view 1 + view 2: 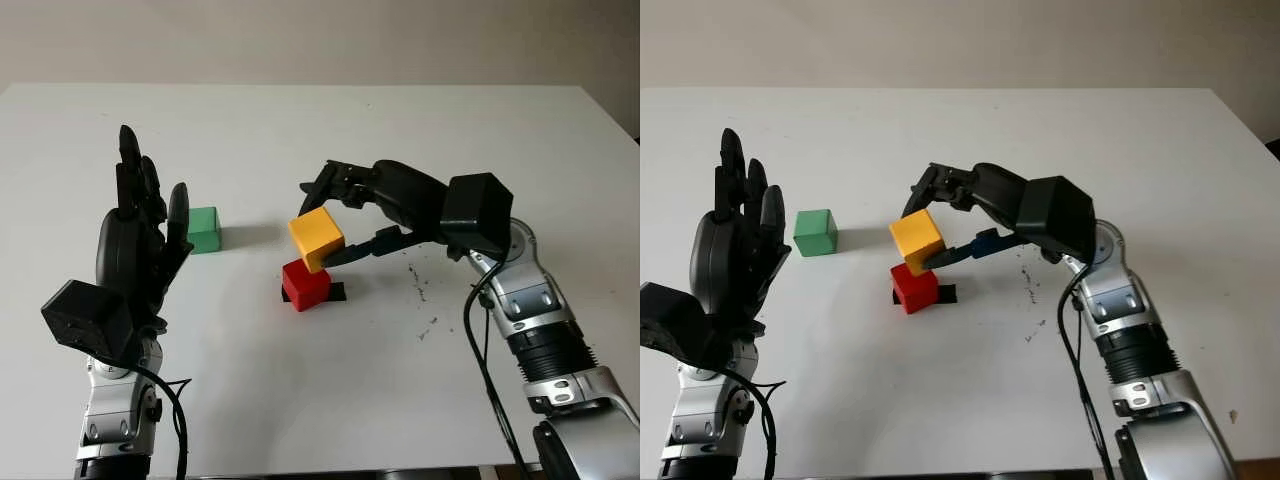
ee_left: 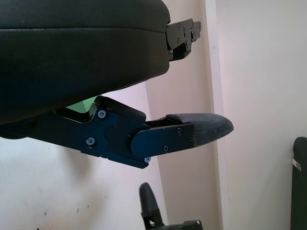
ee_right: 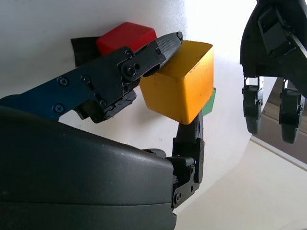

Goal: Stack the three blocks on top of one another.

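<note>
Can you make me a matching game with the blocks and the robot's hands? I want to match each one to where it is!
Things:
1. yellow block
2. red block
3. green block
4. left hand

Places:
A. on the black patch on the table
B. raised near the green block, open
C. alone on the table
D. held in the right hand, just above the red block

Pairs: 1-D, 2-A, 3-C, 4-B

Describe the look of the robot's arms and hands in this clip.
Both forearms are silver-grey metal with black ribbed collars and loose black cables alongside. The left hand and right hand have glossy black shells and three jointed black fingers with textured dark pads. Blue link plates show on the right hand. A black box camera sits at each wrist.
</note>
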